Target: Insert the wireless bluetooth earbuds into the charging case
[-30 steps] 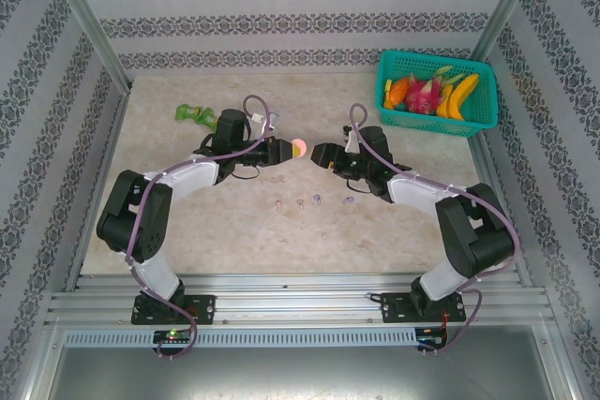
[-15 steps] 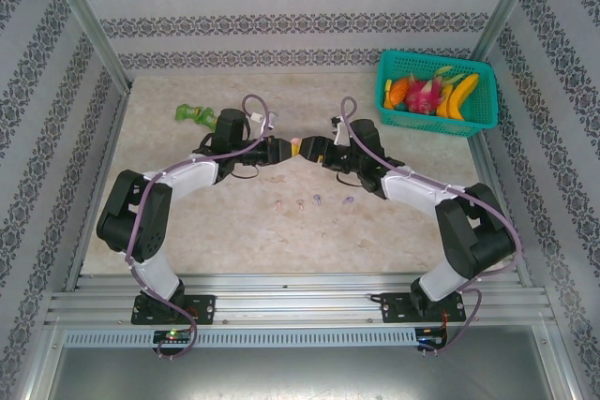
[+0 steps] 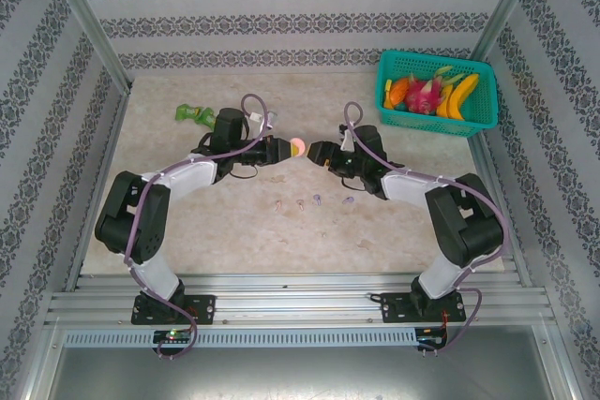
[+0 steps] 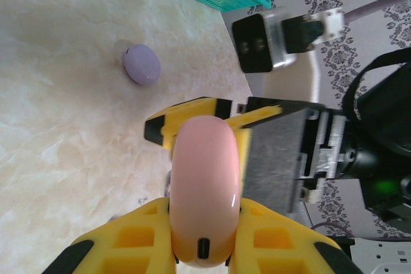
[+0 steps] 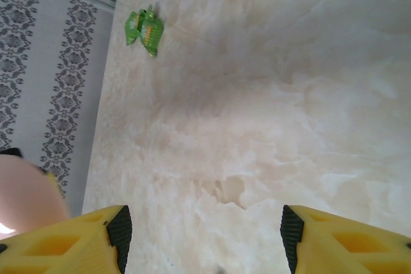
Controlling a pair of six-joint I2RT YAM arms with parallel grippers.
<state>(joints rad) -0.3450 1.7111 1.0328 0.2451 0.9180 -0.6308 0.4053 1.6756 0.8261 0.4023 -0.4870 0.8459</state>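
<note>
Now, L jaws clamp pink case (image 3: 298, 146); R jaws spread wide at its 3 o'clock; earbuds (image 3: 299, 202) on desk (image 3: 187, 222) at 6.

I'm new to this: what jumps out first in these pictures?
A glossy pink rounded case, pinched in the left arm's yellow fingers above the beige table, with the right arm's open fingers facing it. At the far right corner sits a teal plastic basket of colourful fruit.
</note>
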